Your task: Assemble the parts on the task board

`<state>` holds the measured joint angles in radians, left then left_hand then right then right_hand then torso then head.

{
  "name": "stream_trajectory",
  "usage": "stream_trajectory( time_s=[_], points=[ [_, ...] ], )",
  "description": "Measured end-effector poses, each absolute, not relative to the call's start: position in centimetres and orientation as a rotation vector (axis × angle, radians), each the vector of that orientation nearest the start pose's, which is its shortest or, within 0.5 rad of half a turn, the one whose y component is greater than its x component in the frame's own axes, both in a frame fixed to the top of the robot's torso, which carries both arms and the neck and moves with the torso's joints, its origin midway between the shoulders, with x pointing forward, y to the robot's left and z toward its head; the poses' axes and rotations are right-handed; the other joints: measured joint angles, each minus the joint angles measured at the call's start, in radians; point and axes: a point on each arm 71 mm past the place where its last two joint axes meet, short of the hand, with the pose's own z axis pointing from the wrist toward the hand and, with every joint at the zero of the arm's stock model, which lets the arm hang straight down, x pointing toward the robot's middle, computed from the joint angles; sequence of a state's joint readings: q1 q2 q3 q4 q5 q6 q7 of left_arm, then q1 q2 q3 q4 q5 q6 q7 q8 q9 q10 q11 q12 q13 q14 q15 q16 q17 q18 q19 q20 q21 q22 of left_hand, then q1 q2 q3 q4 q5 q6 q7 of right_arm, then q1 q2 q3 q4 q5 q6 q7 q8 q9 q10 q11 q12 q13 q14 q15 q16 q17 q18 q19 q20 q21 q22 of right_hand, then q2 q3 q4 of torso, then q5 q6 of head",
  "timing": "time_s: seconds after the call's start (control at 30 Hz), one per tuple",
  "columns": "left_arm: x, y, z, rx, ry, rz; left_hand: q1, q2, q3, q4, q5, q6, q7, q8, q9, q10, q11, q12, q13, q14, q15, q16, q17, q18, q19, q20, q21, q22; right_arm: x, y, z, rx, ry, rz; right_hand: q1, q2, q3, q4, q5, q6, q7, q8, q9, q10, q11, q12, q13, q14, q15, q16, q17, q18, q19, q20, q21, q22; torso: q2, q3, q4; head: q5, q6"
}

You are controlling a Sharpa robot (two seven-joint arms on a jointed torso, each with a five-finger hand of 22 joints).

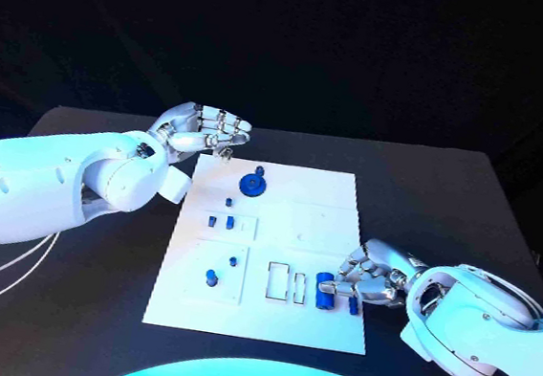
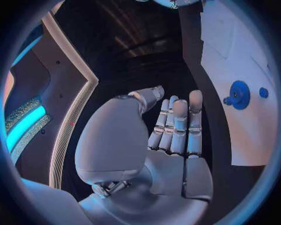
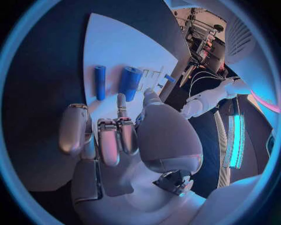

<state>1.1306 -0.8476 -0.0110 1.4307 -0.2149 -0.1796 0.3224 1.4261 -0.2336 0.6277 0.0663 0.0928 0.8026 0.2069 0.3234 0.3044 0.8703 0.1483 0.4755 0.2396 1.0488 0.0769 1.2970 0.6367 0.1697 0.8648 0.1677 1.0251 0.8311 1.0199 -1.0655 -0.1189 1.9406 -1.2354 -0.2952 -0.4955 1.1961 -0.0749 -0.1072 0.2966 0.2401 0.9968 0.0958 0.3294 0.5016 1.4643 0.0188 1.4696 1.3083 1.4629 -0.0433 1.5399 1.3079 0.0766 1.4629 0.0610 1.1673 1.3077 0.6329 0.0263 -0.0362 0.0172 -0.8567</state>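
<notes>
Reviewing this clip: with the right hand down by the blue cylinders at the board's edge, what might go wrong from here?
1. The right hand hovers right beside the two blue cylinders lying loose on the task board; a finger brushing them may roll them away.
2. They lie close to the board's right edge, so a nudge might push one onto the table.
3. The left hand is by the far corner, near the blue gear; a careless sweep might knock it.

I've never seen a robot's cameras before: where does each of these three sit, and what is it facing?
Head view: on the head, looking down at the task board; both arms show.
Left wrist view: behind the left hand, facing the board's edge.
Right wrist view: behind the right hand, facing two blue cylinders.
Head and left wrist views share the blue gear.
</notes>
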Motion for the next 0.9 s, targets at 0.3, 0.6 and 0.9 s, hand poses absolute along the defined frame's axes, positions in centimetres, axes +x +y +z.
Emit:
stream_trajectory(
  time_s=[0.3, 0.6, 0.9],
  points=[
    [49.2, 23.0, -21.0, -0.965, 1.590, -1.476, 0.000, 0.000, 0.000, 0.000, 0.000, 0.000, 0.000, 0.000, 0.000, 0.000, 0.000, 0.000, 0.000, -0.007, 0.000, 0.000, -0.002, 0.000, 0.000, 0.000, 0.000, 0.000, 35.2, -20.5, -27.1, 0.247, 2.190, 0.547, -0.010, -0.004, -0.007, 0.001, 0.000, 0.001, -0.001, 0.007, 0.003, 0.000, 0.000, 0.000, 0.000, 0.004, -0.004, 0.000, 0.000, 0.000, 0.000, 0.000, 0.003, 0.000, 0.001, 0.0005, -0.0003, 0.006, -0.009],
    [49.1, 23.1, -21.0, -0.967, 1.593, -1.475, 0.000, 0.000, -0.003, 0.003, 0.000, 0.000, 0.000, 0.000, 0.000, -0.002, 0.002, 0.000, 0.000, -0.007, 0.000, 0.000, -0.004, 0.000, 0.000, 0.000, 0.000, -0.001, 35.3, -19.7, -28.1, 0.207, 2.226, 0.533, -0.030, -0.012, -0.017, 0.000, 0.000, 0.016, -0.015, 0.034, 0.020, 0.004, -0.004, 0.000, 0.000, 0.004, -0.004, 0.000, 0.000, 0.000, 0.003, -0.004, -0.001, 0.000, -0.001, -0.0002, -0.0009, 0.009, -0.016],
    [49.1, 23.2, -21.0, -0.970, 1.599, -1.473, -0.004, 0.004, -0.003, 0.003, 0.000, -0.004, -0.004, 0.000, 0.000, -0.007, 0.000, 0.000, 0.000, -0.007, 0.000, 0.000, -0.009, 0.000, 0.000, 0.000, -0.004, -0.001, 35.3, -18.7, -28.4, 0.179, 2.220, 0.543, 0.023, -0.002, -0.014, -0.003, -0.001, 0.022, -0.017, 0.057, 0.077, 0.001, -0.014, -0.004, 0.000, 0.006, -0.012, 0.000, 0.000, 0.000, 0.003, -0.011, -0.001, 0.000, -0.001, -0.0006, -0.0004, 0.010, -0.015]
  ],
)
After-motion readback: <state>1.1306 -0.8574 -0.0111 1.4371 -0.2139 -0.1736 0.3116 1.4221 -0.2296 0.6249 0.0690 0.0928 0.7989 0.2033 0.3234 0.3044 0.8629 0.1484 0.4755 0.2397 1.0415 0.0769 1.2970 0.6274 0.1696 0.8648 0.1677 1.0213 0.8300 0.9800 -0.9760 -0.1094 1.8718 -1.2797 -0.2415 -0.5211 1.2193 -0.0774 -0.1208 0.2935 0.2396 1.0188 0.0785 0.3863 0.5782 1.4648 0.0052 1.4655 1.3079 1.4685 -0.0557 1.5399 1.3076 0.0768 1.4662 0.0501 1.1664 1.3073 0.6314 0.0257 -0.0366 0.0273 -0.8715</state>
